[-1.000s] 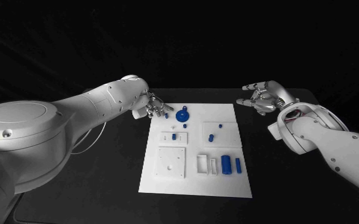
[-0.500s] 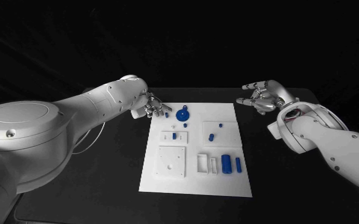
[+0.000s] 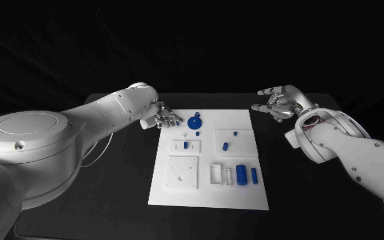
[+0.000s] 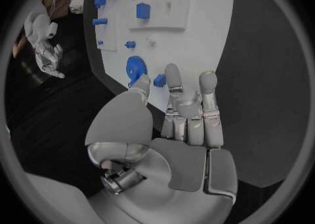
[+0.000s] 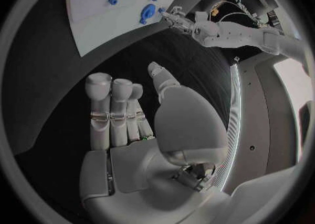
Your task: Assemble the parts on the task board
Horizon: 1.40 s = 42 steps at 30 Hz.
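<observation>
White task board (image 3: 210, 195) lies mid-table on the black table (image 3: 120, 195), long side running near to far. In the head view we note the left hand (image 3: 165, 115) at the board's far left corner, fingers bent downward over the edge, just beside a small blue part (image 3: 177, 121) there. We cannot tell from here whether it touches that part. A blue gear (image 3: 195, 122) sits just right of it. Further blue parts lie toward the near right of the board, among them a blue cylinder (image 3: 241, 175). The right hand (image 3: 276, 105) hovers off the board's far right corner, over bare table, fingers curled inward with nothing in them.

Left wrist view: we see the left hand (image 4: 174, 124) with fingers extended side by side and thumb apart, nothing between them. The small blue part (image 4: 159, 80) lies just past the fingertips (image 4: 173, 71), between thumb and fingers, with the blue gear (image 4: 136, 68) close beyond.

Right wrist view: right hand (image 5: 141, 129) holds nothing, fingers held together and bent, thumb standing apart. The task board (image 5: 98, 13) is well apart from it.
</observation>
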Each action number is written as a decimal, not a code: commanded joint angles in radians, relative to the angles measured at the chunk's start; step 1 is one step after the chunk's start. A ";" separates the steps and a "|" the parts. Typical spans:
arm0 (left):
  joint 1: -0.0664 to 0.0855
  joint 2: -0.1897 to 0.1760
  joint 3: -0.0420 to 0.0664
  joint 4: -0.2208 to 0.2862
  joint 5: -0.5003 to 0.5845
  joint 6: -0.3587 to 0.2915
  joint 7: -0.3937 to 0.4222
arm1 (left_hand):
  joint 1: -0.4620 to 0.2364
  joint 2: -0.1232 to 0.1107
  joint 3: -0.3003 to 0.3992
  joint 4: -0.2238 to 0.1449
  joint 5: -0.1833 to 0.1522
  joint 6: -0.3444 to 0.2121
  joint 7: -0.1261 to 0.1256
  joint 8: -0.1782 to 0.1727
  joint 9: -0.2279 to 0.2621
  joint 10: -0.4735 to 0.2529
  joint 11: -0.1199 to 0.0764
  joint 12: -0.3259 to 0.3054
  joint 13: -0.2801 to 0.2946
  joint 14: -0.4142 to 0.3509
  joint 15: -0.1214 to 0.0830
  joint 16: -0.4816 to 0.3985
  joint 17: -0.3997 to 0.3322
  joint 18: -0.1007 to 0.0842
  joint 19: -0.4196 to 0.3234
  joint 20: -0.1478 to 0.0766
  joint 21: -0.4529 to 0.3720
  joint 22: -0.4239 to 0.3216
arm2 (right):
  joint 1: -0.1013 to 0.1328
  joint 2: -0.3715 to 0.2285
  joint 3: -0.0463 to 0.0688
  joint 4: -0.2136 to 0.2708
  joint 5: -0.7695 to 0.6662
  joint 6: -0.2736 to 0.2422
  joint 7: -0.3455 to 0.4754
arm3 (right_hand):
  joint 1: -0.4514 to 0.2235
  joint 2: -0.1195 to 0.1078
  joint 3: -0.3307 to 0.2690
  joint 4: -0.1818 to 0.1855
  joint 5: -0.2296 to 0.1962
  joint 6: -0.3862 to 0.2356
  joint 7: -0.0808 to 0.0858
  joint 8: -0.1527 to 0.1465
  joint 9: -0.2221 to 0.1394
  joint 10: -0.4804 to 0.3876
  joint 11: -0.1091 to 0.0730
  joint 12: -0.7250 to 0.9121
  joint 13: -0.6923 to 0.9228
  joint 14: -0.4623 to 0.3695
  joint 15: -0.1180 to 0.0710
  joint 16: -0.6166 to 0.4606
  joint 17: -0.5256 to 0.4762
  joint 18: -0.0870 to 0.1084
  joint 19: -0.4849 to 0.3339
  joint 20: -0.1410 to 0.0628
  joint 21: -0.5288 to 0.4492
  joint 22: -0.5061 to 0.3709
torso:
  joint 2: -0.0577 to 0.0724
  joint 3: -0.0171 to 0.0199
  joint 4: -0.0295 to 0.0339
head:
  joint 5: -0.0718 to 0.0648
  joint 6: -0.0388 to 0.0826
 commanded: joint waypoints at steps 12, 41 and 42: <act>-0.005 0.009 0.000 -0.002 0.030 -0.017 0.028 | 0.015 0.099 -0.058 -0.077 -0.002 -0.026 0.006 0.008 -0.037 0.023 0.009 -0.006 0.001 -0.013 0.000 0.004 -0.008 -0.014 0.011 0.001 -0.022 0.020 | 0.000 0.006 0.001 -0.003 -0.002 0.009 0.008 | 0.002 0.005 0.001 0.002 -0.001 -0.003 0.006 -0.003 0.001 -0.004 0.001 0.000 0.002 -0.003 -0.002 0.001 0.002 0.016 0.006 0.004 0.002 0.082 | -0.001 0.0010 0.0000 | 0.000 0.002; -0.005 0.013 0.001 -0.010 0.043 -0.041 0.025 | 0.098 0.164 -0.062 -0.153 0.046 -0.016 -0.004 0.024 -0.039 0.020 0.004 -0.005 0.001 -0.014 -0.003 0.006 -0.008 -0.016 0.016 -0.001 -0.036 0.036 | -0.001 0.014 0.001 -0.010 -0.010 0.006 0.011 | 0.002 0.008 0.003 -0.003 0.004 0.003 0.005 -0.002 0.001 -0.003 0.000 0.001 0.003 -0.002 -0.002 0.002 0.003 0.016 0.006 0.003 0.005 0.082 | 0.000 -0.0003 0.0012 | -0.002 0.006; -0.005 0.013 0.001 -0.010 0.043 -0.039 0.024 | 0.105 0.166 -0.060 -0.158 0.050 -0.016 -0.005 0.025 -0.038 0.020 0.003 -0.006 0.001 -0.014 -0.003 0.006 -0.008 -0.016 0.016 -0.001 -0.037 0.036 | -0.001 0.014 0.001 -0.010 -0.010 0.005 0.011 | 0.004 0.007 0.004 -0.005 0.008 0.000 0.005 -0.003 0.001 -0.003 0.000 0.001 0.003 -0.002 -0.002 0.002 0.003 0.016 0.006 0.003 0.004 0.082 | 0.001 -0.0003 0.0015 | -0.003 0.006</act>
